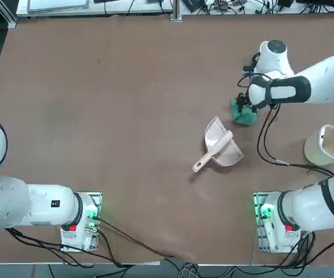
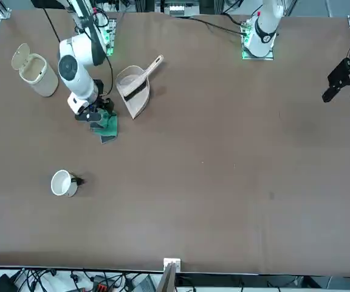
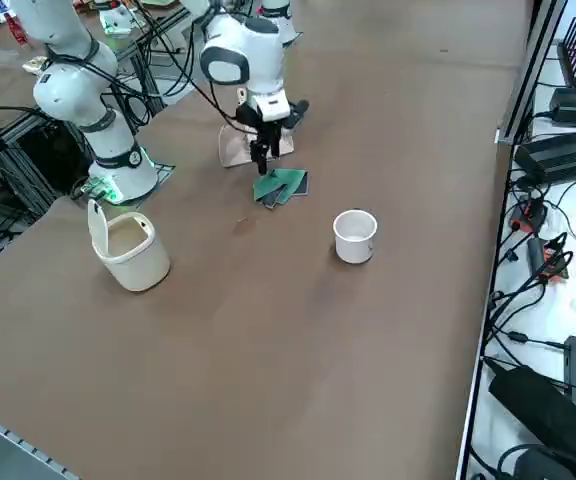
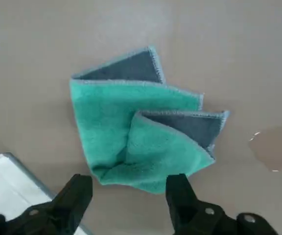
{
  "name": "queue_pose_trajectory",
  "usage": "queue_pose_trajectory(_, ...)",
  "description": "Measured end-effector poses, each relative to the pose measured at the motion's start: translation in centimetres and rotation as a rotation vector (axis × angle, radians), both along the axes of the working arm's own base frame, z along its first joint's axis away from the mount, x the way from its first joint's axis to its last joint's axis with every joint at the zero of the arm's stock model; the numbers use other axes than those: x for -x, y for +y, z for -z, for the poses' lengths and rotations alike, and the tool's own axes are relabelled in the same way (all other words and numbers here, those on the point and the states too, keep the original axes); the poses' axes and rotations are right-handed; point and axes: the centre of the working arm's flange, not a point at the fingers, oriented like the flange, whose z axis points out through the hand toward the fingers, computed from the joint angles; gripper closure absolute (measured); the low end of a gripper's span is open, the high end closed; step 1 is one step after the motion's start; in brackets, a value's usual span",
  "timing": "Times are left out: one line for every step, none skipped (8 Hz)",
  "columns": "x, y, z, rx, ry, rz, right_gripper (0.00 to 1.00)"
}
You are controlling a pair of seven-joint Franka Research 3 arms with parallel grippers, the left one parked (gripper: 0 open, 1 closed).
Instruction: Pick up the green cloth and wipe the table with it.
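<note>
The green cloth (image 1: 246, 117) (image 2: 107, 126) (image 3: 281, 186) lies folded on the brown table (image 1: 126, 116), just beyond the dustpan. In the wrist view the green cloth (image 4: 141, 132) shows teal with grey undersides turned up. My right gripper (image 1: 245, 104) (image 2: 96, 114) (image 3: 265, 160) hangs low over the cloth's near edge, pointing straight down. The right gripper (image 4: 129, 182) is open, its two black fingers straddling the fold's edge with nothing held between them.
A pinkish dustpan (image 1: 220, 145) (image 2: 133, 85) lies beside the cloth, toward the robot. A beige bin with a flip lid (image 1: 326, 145) (image 3: 128, 250) stands at the right. A white cup (image 2: 62, 182) (image 3: 354, 236) sits farther out past the cloth.
</note>
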Motion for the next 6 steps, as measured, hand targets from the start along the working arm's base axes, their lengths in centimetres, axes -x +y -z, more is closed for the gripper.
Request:
queue_pose_trajectory(0.1, 0.0, 1.0, 0.002, 0.009, 0.002, 0.08)
queue_pose_trajectory(0.1, -0.1, 1.6, 0.003, 0.014, 0.005, 0.07)
queue_pose_trajectory(0.1, -0.1, 1.9, 0.003, 0.017, 0.007, 0.07)
queue_pose_trajectory(0.1, -0.2, 2.0, 0.004, 0.018, 0.009, 0.06)
queue_pose_trajectory(0.0, -0.3, 2.0, 0.005, 0.019, 0.012, 0.04)
queue_pose_trajectory(0.1, -0.4, 2.2, 0.007, 0.023, 0.018, 0.04)
